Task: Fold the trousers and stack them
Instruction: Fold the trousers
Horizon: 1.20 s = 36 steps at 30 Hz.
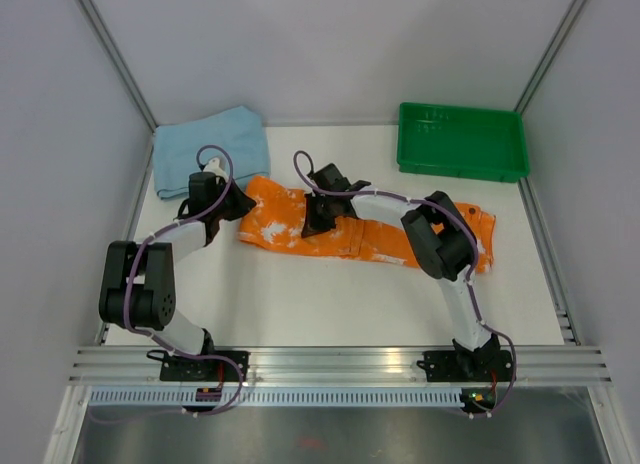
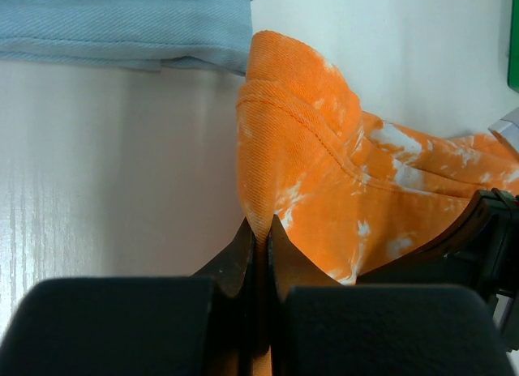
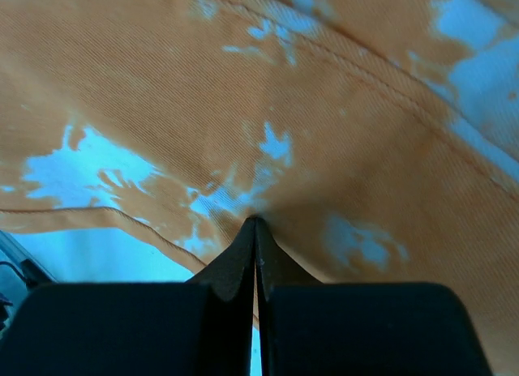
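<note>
Two tools: both shut, only L pinching the trousers point(image 1: 272, 222); nothing else was held.
L tool point(image 2: 258, 230): jaws closed on a thick stitched edge at the garment's left end, prob. to lift that end over for a fold.
R tool point(image 3: 256, 228): tips closed and empty w/ cloth flat beneath them, nearer the left end; judged no hold, just pressing on or moving over the cloth.
Trousers pos.: lay L-R across mid counter point(image 1: 330, 304), left end just beside blue cloth point(image 1: 208, 149) at far-left corner.
Fabric: thin, fine-ribbed weave, orange w/ white blotches, limp, seamed.
Tray point(image 1: 462, 171): green, rigid, rimmed, at far-right corner.
</note>
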### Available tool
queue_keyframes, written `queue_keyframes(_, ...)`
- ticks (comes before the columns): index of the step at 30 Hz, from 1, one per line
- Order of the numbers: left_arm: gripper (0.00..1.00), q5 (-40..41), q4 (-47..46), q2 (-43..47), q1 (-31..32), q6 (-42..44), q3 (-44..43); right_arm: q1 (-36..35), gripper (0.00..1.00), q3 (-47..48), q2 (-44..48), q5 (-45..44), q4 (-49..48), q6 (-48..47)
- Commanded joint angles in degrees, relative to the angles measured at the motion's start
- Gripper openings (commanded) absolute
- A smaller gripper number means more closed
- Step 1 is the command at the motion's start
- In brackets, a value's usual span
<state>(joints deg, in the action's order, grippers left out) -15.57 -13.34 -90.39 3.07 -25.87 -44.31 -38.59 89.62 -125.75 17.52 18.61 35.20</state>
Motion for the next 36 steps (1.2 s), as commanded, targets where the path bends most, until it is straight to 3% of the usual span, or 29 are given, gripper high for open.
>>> queue_keyframes(1,0.02,-0.3,-2.1,0.5,-0.3,2.0,-2.9,-0.8,0.0,4.2,-2.2,-1.3,-1.8,-0.5)
queue_keyframes(7,0.02,-2.0,3.0,2.2,-0.3,4.6,-6.0,0.1,0.02,8.4,-1.4,-5.4,3.7,-4.2)
queue_keyframes(9,0.02,-3.1,5.9,2.6,-0.5,6.1,-7.7,1.4,0.07,9.3,2.6,-6.6,4.8,-4.4)
queue_keyframes(13,0.02,-3.4,9.6,3.5,-1.7,6.3,-10.2,6.4,0.26,8.5,13.5,-10.8,8.2,-5.9)
queue_keyframes(17,0.02,-4.5,11.5,4.3,-5.9,3.0,-11.6,11.8,0.35,2.8,21.4,-17.2,13.7,-10.0)
queue_keyframes(18,0.02,-5.5,11.8,4.8,-7.9,2.5,-11.5,12.6,0.4,1.2,22.8,-19.3,15.6,-11.8)
queue_keyframes(19,0.02,-6.0,12.0,5.1,-8.9,2.1,-11.4,13.5,0.54,-0.6,25.4,-21.0,16.2,-12.6)
queue_keyframes(22,0.02,-7.0,14.8,7.0,-12.0,2.4,-11.5,14.0,0.62,-8.4,29.6,-23.8,16.5,-14.1)
queue_keyframes(29,0.02,-7.3,22.5,11.1,-15.6,8.7,-13.1,14.1,0.61,-21.5,32.5,-22.1,11.3,-9.5)
queue_keyframes(36,0.02,-3.8,30.4,15.2,-17.7,11.7,-16.6,13.5,0.56,-22.8,29.0,-17.8,7.8,-9.1)
